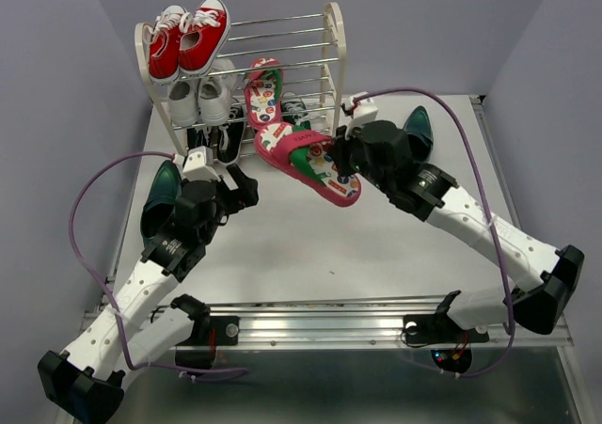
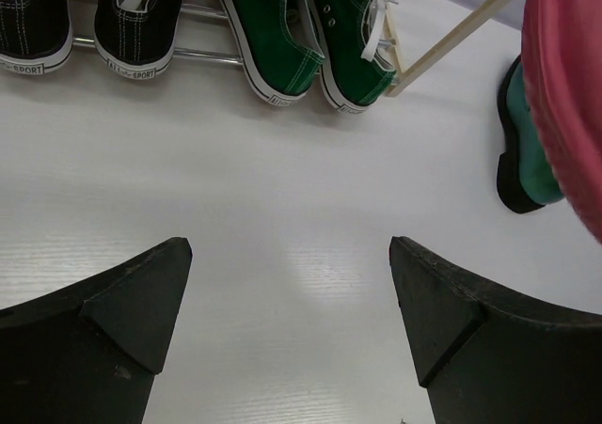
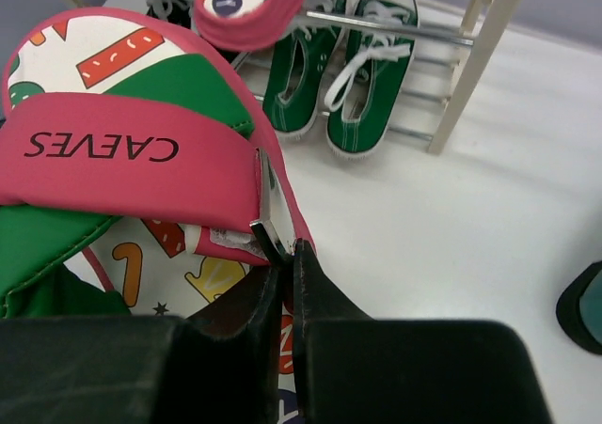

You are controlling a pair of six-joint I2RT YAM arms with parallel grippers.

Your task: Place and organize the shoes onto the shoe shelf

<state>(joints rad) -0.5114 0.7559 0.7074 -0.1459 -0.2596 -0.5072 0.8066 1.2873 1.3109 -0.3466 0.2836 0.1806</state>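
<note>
1. Flip-flop is pinched in the right pincer, just near of the shelf. It lies left of that pincer, with its long axis running near-right to far-left toward its mate on the middle tier. A teal dress shoe lies on the worktop at left, a second dress shoe at right.
2. Left pincer is spread and holds nothing above bare worktop. The green sneakers sit on the bottom rods beyond it.
3. Right pincer's jaws are pressed together on the edge of the pink strap. The sole shows bright cartoon prints and green panels.
</note>
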